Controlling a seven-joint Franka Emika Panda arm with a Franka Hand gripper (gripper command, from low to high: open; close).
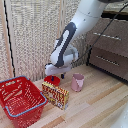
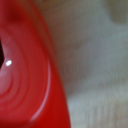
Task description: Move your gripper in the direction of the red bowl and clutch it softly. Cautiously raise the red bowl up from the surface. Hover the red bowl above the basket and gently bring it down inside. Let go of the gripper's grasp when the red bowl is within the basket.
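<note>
Now the pincer [image 1: 54, 74] is being held low over the red bowl [image 1: 52, 80].
Its jaws are wide open; the basket [image 1: 30, 109] is being kept nearby on the worktop [image 1: 100, 105] for the drop.

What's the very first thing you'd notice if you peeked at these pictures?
Probably the big white robot arm bending down from the top, its gripper right over the red bowl on the wooden floor; the wrist view is about half filled by that shiny red bowl. Next, the large red basket at the exterior view's left. A yellow-red box stands in front of the bowl, with a pink cup to its right.
</note>
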